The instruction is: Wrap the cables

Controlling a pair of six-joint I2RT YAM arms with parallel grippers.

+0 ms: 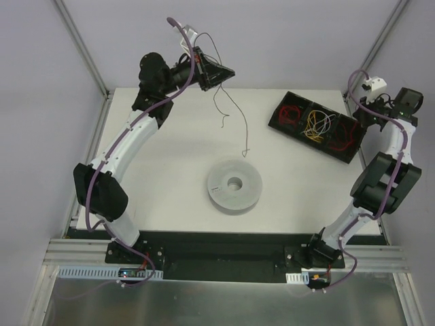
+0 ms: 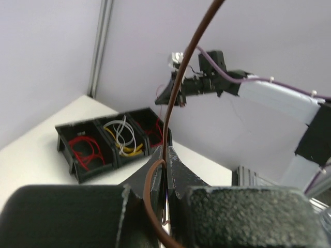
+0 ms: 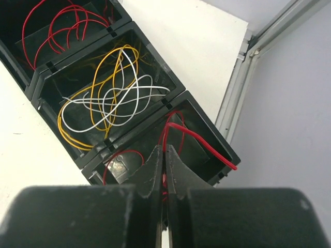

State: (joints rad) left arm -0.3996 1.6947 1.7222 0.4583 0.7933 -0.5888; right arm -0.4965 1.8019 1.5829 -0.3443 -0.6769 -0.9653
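My left gripper (image 1: 219,73) is raised above the middle of the table's far side and is shut on a thin dark cable (image 1: 234,109). The cable's loose ends hang in curls above the table. In the left wrist view this cable (image 2: 178,88) looks brown; it loops in front of the shut jaws (image 2: 166,151) and rises out of the top of the frame. The grey spool (image 1: 234,185) lies flat mid-table, apart from the cable. My right gripper (image 3: 165,151) hovers over the end compartment of a black bin (image 3: 204,116) and is shut on a red cable (image 3: 207,141) lifted out of it.
The black three-compartment bin (image 1: 345,155) sits at the far right and holds red, yellow-and-white (image 3: 103,98), and more red cables. An aluminium frame post (image 3: 248,67) stands just beyond the bin. The table edge lies close behind it.
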